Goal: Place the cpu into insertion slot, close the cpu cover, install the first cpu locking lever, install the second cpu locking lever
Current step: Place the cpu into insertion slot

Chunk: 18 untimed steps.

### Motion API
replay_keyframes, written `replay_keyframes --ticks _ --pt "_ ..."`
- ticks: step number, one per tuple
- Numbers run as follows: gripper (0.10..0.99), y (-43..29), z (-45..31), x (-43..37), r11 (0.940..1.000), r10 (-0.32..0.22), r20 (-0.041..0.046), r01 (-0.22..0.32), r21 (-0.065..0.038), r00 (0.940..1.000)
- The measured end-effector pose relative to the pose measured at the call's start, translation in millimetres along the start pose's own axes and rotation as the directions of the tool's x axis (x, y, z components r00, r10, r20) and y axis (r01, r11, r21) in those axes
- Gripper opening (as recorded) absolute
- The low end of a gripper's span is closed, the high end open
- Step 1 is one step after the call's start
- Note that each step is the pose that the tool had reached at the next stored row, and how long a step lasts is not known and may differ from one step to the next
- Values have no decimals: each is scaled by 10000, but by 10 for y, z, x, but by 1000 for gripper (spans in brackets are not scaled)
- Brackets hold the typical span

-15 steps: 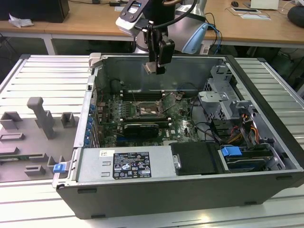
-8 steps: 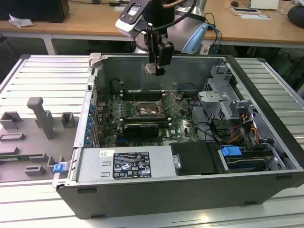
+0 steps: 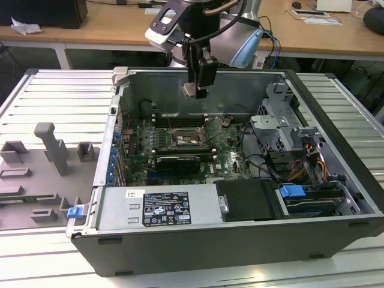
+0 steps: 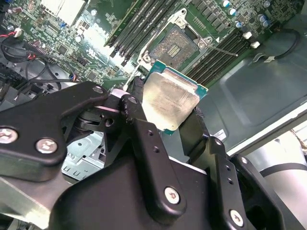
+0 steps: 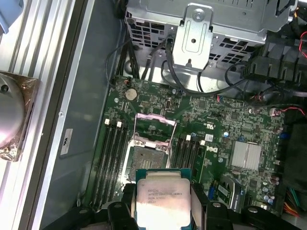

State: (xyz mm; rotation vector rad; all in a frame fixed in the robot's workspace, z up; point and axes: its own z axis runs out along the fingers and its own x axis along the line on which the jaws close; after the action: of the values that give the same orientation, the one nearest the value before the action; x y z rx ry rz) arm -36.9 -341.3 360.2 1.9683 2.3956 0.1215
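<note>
- In the exterior view, your claw [image 3: 193, 90] hangs high over the open computer case [image 3: 336, 180], closed on the cpu [image 3: 188, 90]. The insertion slot [image 3: 188, 139] lies well below it on the motherboard [image 3: 228, 153]. A slip from up here would likely land the chip on the board or bend the slot's contacts.
- In the second wrist view, the fingers [image 4: 144, 139] pinch the cpu [image 4: 170, 100] by two opposite edges, and it looks tilted against the insertion slot [image 4: 176, 45] beyond. If that tilt is real, one corner could touch first and the chip could seat crooked.
- In the first wrist view, the cpu [image 5: 160, 199] sits between the fingers, apart from the insertion slot [image 5: 144, 160] and not over it. The cpu cover [image 5: 154, 128] stands open on the slot's side away from the chip, and memory slots [image 5: 111, 163] flank the slot on both sides. A sideways error could strike either. You cannot tell the chip's notches from here, so wrong orientation is a risk.
</note>
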Motion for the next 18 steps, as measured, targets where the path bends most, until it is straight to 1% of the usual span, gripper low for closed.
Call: replay_keyframes --ticks 7,18 --pt "541 -3 26 -1 10000 40 -9 -40 71 10000" --pt "541 -6 61 -1 10000 45 -11 -45 77 10000"
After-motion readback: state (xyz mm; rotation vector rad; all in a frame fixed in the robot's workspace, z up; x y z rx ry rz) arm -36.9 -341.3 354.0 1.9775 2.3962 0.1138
